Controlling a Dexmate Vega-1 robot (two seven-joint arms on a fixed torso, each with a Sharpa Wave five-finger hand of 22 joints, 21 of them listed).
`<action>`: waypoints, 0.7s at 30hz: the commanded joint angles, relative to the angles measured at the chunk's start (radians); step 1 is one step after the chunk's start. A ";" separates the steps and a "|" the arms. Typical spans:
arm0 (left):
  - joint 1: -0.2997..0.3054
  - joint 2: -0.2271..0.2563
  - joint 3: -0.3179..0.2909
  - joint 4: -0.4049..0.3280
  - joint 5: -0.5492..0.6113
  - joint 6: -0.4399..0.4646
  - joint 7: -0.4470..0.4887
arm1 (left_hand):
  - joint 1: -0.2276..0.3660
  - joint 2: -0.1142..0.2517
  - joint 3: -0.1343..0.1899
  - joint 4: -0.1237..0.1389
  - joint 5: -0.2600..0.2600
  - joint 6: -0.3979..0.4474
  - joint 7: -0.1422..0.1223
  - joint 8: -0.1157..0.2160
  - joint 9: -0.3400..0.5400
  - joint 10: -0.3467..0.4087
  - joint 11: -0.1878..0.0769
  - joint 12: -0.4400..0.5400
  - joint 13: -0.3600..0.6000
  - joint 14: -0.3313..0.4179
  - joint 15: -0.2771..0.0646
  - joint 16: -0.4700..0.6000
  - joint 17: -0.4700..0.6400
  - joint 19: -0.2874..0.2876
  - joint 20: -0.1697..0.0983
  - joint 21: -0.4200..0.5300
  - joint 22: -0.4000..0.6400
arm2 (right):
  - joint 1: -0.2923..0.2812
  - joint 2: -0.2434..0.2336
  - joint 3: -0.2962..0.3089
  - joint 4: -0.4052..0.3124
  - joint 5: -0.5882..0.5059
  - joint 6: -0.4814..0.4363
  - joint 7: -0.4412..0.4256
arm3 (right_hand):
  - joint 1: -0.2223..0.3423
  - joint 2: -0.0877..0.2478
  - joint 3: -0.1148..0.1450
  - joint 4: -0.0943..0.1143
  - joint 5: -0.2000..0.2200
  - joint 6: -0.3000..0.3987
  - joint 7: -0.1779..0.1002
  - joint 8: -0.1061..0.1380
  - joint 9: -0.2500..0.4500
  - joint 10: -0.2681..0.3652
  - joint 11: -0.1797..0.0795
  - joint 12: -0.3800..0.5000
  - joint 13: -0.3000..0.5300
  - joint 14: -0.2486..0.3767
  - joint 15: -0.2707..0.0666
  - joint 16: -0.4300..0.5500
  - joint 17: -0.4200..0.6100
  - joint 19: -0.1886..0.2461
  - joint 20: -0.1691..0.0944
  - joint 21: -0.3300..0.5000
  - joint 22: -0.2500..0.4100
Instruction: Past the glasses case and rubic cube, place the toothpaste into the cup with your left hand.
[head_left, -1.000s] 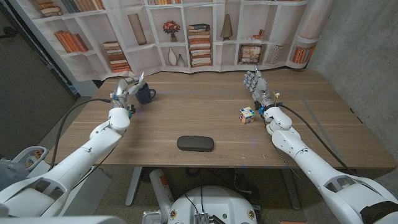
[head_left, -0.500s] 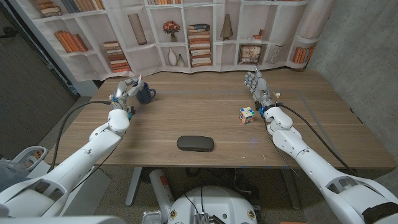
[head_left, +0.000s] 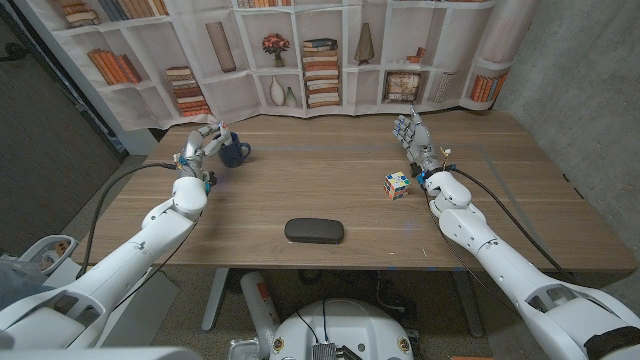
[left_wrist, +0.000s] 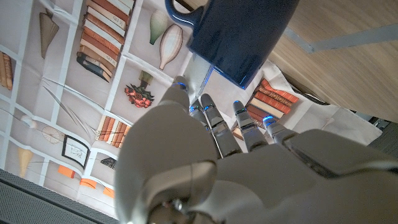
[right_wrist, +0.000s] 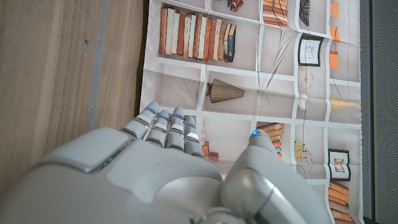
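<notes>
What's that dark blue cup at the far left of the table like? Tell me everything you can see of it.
The cup is a dark blue mug, seemingly glazed ceramic, with a looped handle. It stands upright on the wooden table near its far left corner, before the bookshelf backdrop. The left hand is right at it, holding a white toothpaste tube over its rim. The left wrist view shows its side and handle close beyond the fingers.

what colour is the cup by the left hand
Dark navy blue; the cup shows best in the left wrist view, also in the head view.
</notes>
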 joint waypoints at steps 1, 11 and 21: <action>0.009 -0.003 -0.010 0.014 -0.038 -0.041 -0.036 | -0.034 -0.009 -0.012 0.016 0.012 -0.056 0.009 -0.002 0.001 -0.052 0.005 0.002 0.003 -0.024 -0.071 0.002 0.007 -0.018 0.012 -0.002 0.003 | 0.002 0.002 0.001 0.003 0.002 0.004 0.005 | 0.002 0.005 0.001 -0.006 -0.002 0.010 0.000 0.007 0.003 0.008 -0.002 0.001 0.002 0.010 -0.001 0.002 0.001 0.009 0.001 -0.001 0.005; 0.008 -0.002 -0.011 0.017 -0.056 -0.063 -0.068 | -0.142 -0.033 -0.062 0.070 0.033 -0.206 0.051 -0.006 0.002 -0.199 0.062 0.006 0.005 -0.091 -0.022 0.002 0.013 -0.072 0.039 -0.004 0.006 | 0.002 0.005 0.002 0.011 0.007 0.009 0.012 | 0.002 0.005 0.000 -0.007 -0.002 0.011 -0.001 0.007 0.003 0.009 -0.001 0.001 0.002 0.011 -0.001 0.002 0.001 0.010 0.002 -0.001 0.005; 0.031 0.008 -0.023 -0.031 -0.053 -0.041 -0.050 | -0.169 -0.035 -0.073 0.085 0.037 -0.215 0.053 -0.001 0.002 -0.214 0.070 0.011 0.006 -0.105 -0.016 0.002 0.013 -0.083 0.041 -0.004 0.007 | -0.010 -0.001 0.008 -0.001 0.011 0.013 0.014 | 0.002 0.006 0.000 -0.007 -0.002 0.012 -0.002 0.007 0.003 0.008 -0.003 0.001 0.002 0.011 -0.002 0.002 0.001 0.010 0.003 -0.002 0.005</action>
